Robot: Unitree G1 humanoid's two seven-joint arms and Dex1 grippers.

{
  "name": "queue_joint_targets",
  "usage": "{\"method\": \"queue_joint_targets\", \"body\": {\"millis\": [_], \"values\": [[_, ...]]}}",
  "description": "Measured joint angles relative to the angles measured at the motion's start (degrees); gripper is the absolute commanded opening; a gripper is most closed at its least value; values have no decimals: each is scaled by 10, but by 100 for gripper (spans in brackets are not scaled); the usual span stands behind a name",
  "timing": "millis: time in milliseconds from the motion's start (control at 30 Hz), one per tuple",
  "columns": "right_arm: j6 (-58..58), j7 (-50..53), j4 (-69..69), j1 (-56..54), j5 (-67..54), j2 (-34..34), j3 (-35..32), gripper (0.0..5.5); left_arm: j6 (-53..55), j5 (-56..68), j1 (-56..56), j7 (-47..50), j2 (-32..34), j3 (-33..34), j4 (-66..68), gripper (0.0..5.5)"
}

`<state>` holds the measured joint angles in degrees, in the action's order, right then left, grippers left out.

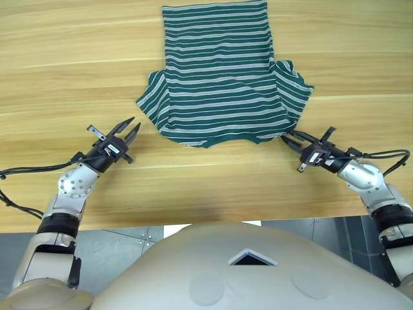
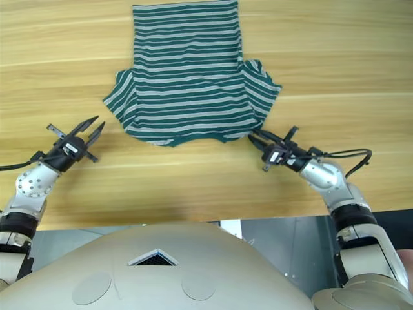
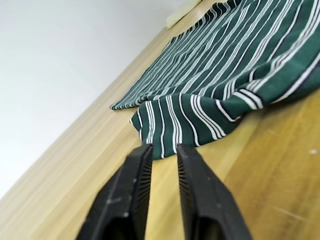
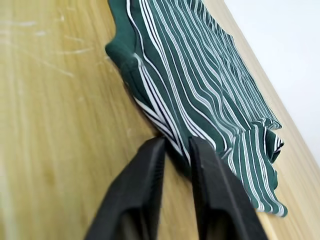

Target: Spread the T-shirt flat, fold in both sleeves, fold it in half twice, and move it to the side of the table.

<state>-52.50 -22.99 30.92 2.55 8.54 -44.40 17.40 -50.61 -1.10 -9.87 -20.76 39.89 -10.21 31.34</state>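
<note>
Green-and-white striped T-shirt [image 1: 222, 71] lies on the wooden table [image 1: 64, 64], hem toward the far edge and collar toward the robot. The body is mostly flat. Both sleeves are rumpled, and the right sleeve [image 1: 293, 84] sticks out from the body.

Gripper status:
- Left gripper [image 1: 131, 129]: rests low over the table, near the left sleeve [image 1: 151, 97] but apart from it. Its fingers [image 3: 135, 190] are parted and hold nothing.
- Right gripper [image 1: 288, 138]: sits at the shirt's near right corner. Its fingers [image 4: 150, 175] show a narrow gap, with their tips at the fabric edge and no cloth clamped.

Likely faults from this position:
1. Closing the right fingers here may catch both layers, or only the shoulder seam. The corner could then slip free or lift the whole shirt.
2. Closing the left fingers at their present spot would probably grip air, since the cloth lies beyond the tips.
3. Pulling on one side alone may skew or drag the shirt instead of spreading it.
4. Fingertips pressed against the wood may snag.

Count: one T-shirt, two sleeves, one table, two grippers, two fingers each.
</note>
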Motion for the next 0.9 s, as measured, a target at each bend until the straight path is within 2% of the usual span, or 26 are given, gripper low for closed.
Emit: {"method": "queue_joint_targets", "body": {"millis": [67, 200, 333, 400, 467, 600, 700, 800, 900], "values": [[0, -14, -16, 10, -8, 0, -1, 171, 5, 9, -19, -9, -3, -4, -23, 164], [1, -46, -50, 35, -31, 0, -5, 171, 7, 19, -53, -42, -5, -19, -69, 164], [-1, -70, -91, 52, -97, 2, -20, 171, 25, 125, -120, -107, -15, -30, -143, 164], [0, -84, -117, 44, -132, 9, -27, 171, 35, 170, -117, -109, -32, -18, -186, 164], [5, -93, -128, 21, -134, 20, -28, 171, 54, 155, -86, -84, -57, 2, -207, 164], [44, -35, -124, -53, -16, 108, -23, 171, 106, 83, -8, -2, -119, 36, -209, 164], [81, 29, -113, -118, 127, 185, 19, 171, 120, 58, -1, 44, -136, 73, -183, 164], [121, 81, -64, -145, 258, 218, 76, 171, 128, 38, -4, 61, -138, 93, -163, 164], [126, 128, -41, -154, 311, 219, 104, 171, 128, 24, -2, 66, -143, 103, -159, 164]]}}
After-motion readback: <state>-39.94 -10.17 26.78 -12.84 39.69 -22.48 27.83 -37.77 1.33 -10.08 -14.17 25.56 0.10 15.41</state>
